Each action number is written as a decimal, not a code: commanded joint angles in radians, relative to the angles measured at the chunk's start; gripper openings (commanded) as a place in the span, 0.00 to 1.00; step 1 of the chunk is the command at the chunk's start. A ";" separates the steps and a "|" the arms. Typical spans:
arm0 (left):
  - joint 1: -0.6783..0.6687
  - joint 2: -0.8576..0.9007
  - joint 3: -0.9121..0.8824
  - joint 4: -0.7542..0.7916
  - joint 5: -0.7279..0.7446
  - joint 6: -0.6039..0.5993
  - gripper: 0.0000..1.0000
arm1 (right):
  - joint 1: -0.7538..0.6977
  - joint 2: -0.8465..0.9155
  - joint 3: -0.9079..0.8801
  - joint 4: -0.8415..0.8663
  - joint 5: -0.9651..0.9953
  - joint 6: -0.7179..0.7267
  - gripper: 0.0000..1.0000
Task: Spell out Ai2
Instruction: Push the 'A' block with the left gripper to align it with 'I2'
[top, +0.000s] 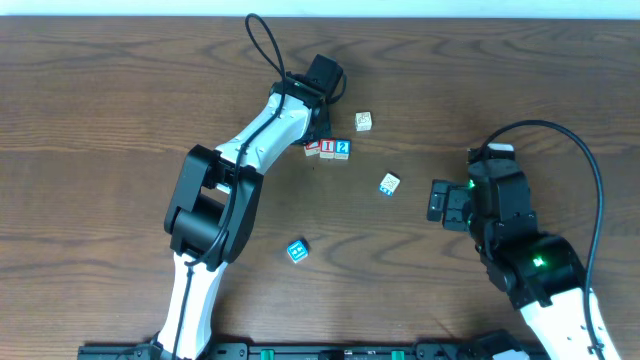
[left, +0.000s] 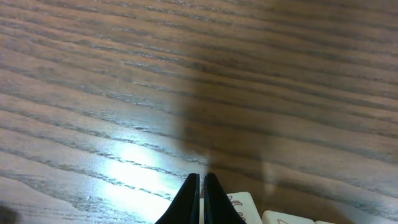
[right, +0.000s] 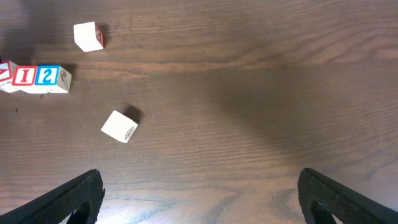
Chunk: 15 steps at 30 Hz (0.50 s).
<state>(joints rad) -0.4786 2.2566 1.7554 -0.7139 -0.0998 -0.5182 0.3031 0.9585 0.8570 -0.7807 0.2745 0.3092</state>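
Note:
Three blocks stand in a row: a red-lettered block (top: 312, 147) partly under my left gripper, a red "I" block (top: 327, 148) and a blue "2" block (top: 342, 148). The right wrist view shows the "I" (right: 25, 76) and the "2" (right: 47, 76), with the first block cut off at the left edge (right: 4, 71). My left gripper (top: 316, 138) is shut and empty, its tips (left: 202, 186) down at the table right beside the first block (left: 244, 208). My right gripper (top: 438, 200) is open and empty (right: 200, 193), well to the right of the row.
A pale loose block (top: 363, 121) lies behind the row and another (top: 389, 184) in front right of it; both show in the right wrist view (right: 89, 36) (right: 119, 126). A blue block (top: 297, 250) lies near the left arm. The table is dark wood.

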 joint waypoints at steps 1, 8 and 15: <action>0.002 0.013 -0.008 -0.014 0.008 0.018 0.06 | -0.010 -0.002 0.000 0.002 0.013 -0.011 0.99; 0.002 0.013 -0.008 -0.032 0.008 0.018 0.06 | -0.010 -0.002 0.000 0.002 0.013 -0.011 0.99; 0.002 0.013 -0.008 -0.060 0.023 0.017 0.06 | -0.010 -0.002 0.000 0.002 0.013 -0.011 0.99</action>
<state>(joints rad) -0.4786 2.2566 1.7554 -0.7620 -0.0853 -0.5182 0.3031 0.9581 0.8570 -0.7811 0.2745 0.3092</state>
